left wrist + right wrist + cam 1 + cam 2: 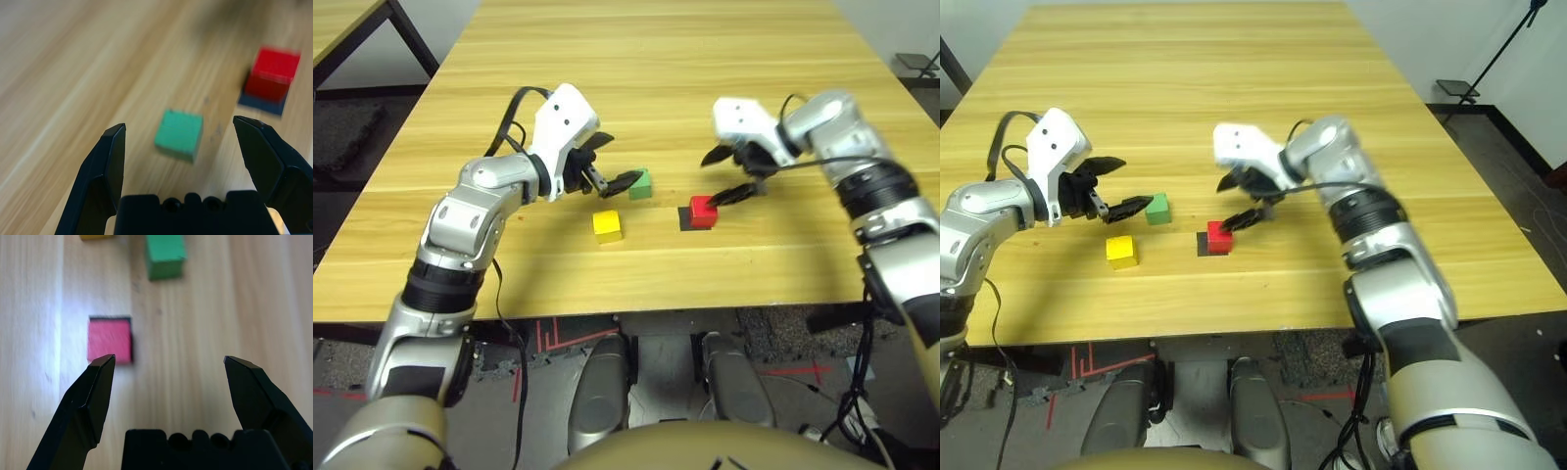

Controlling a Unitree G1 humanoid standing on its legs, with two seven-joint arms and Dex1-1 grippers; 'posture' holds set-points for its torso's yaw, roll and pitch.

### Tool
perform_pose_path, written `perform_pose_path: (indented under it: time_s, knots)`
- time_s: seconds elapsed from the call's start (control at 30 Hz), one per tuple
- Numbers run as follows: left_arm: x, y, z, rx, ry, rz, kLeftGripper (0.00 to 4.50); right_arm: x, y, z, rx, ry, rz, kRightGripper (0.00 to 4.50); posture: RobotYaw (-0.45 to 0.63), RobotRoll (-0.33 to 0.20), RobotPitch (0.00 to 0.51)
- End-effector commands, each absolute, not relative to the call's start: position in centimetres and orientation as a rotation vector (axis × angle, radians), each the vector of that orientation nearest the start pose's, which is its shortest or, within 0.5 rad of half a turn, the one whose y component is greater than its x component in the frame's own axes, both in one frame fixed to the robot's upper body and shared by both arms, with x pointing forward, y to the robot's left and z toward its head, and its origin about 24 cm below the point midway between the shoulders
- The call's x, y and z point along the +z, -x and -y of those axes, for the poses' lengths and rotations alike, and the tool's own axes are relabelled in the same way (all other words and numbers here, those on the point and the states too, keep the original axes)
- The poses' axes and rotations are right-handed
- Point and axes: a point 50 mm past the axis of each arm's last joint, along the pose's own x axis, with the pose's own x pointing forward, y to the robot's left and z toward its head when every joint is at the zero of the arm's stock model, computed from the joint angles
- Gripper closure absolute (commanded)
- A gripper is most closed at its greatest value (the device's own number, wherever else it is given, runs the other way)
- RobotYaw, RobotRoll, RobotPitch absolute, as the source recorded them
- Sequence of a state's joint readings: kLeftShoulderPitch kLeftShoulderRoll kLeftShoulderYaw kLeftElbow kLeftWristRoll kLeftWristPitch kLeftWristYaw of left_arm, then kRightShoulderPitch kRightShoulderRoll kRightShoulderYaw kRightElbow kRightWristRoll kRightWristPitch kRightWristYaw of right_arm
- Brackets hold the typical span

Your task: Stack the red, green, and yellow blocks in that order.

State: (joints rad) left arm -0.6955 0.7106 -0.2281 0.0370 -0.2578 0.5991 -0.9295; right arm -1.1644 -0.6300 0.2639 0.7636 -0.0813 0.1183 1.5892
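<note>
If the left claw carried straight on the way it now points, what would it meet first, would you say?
Most likely the small matte green cube: it lies on the wooden table just ahead of the open left claw, framed between its fingers. Depth is hard to judge.

Surroundings of the work surface

A long table (656, 59) of pale yellow wood with lengthwise grain is seen, and a flat black square patch (686, 217) is laid on it near the front edge. To the far left, the corner of a second light wooden table (342, 24) on a black metal frame is seen, with a dark grey textured mat (347, 132) spread on the floor beside it. Beneath the front edge, a dark speckled floor (783, 338) is marked with red tape lines (570, 335). At the far right, a black tripod stand (1498, 49) is set on a pale floor.
</note>
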Motion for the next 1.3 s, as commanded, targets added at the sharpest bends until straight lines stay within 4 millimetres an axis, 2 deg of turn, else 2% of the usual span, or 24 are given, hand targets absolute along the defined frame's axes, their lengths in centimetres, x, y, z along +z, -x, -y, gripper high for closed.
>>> perform_pose_path:
  time_s: [0.03,0.13,0.3,0.57,0.93,1.1,1.2,1.3]
  knots:
    - [17.4,-33.8,-17.2,-1.044,-0.562,-0.349,0.0,23.8,-36.0,20.3,1.323,0.727,-0.408,0.02,0.32,-0.156,0.06]
    - [16.6,-35.2,-17.0,-1.11,-0.596,-0.422,0.0,23.4,-34.8,21.4,1.313,0.667,-0.418,0.02,0.26,-0.136,0.054]
    - [15.7,-36.3,-16.7,-1.178,-0.575,-0.486,0.0,22.8,-33.5,21.7,1.284,0.6,-0.413,0.02,0.19,-0.113,0.047]
    - [14.4,-37.8,-16.8,-1.165,-0.572,-0.536,0.0,22.6,-31.8,22.6,1.177,0.541,-0.407,0.02,0.11,-0.098,0.05]
    - [13.1,-38.3,-14.9,-1.184,-0.503,-0.509,0.0,22.2,-31.2,22.7,1.141,0.516,-0.423,0.02,0.09,-0.109,0.066]
    - [12.3,-38.6,-14.4,-1.113,-0.47,-0.48,0.0,21.8,-31.5,22.6,1.136,0.497,-0.427,0.02,0.1,-0.112,0.076]
    - [12.1,-38.7,-14.6,-1.07,-0.467,-0.478,0.95,21.2,-31.7,22.9,1.139,0.479,-0.426,0.0,0.11,-0.112,0.076]
    - [12.5,-38.8,-14.5,-1.063,-0.472,-0.467,2.0,19.8,-31.8,23.8,1.172,0.462,-0.41,0.0,0.13,-0.109,0.079]
